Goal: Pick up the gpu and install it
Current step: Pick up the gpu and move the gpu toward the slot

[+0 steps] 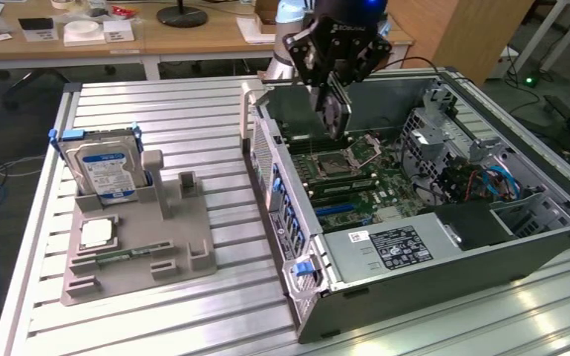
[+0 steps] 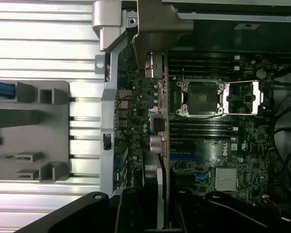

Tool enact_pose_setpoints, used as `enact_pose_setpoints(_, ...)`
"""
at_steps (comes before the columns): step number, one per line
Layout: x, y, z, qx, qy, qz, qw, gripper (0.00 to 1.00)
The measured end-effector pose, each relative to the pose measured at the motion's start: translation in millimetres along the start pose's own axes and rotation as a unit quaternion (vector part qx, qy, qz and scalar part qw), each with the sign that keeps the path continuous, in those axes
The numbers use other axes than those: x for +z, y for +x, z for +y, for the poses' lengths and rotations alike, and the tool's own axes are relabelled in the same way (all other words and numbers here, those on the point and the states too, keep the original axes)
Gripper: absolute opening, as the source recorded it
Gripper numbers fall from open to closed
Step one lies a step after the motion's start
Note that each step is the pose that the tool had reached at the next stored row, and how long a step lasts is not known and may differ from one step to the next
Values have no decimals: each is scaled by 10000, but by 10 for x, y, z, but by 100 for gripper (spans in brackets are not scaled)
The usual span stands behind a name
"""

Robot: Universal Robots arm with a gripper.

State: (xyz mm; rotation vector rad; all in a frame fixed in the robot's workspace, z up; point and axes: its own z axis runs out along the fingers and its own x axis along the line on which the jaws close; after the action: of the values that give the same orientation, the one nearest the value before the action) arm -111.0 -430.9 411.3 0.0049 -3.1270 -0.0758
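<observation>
Hanging below the gripper (image 1: 332,83), the gpu (image 1: 335,115) is clamped edge-on between the jaws. Its long axis runs down away from them toward the open computer case (image 1: 463,256) directly underneath. Its lower end is above the motherboard (image 1: 364,182), not yet seated in a slot. Off to the hand's side, well apart, a grey tray (image 1: 191,230) holds a hard drive (image 1: 107,167) upright.

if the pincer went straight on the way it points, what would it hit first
Most likely the motherboard inside the open case. The gpu held in the pincer hangs edge-down over it, near the processor socket, so the card's lower edge would touch first. The remaining gap is hard to judge.
</observation>
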Motion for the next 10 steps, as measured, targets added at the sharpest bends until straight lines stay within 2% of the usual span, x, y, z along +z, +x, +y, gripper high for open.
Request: enact_pose_setpoints(10, 21, -417, 5, 0, 0, 0, 10000, 28)
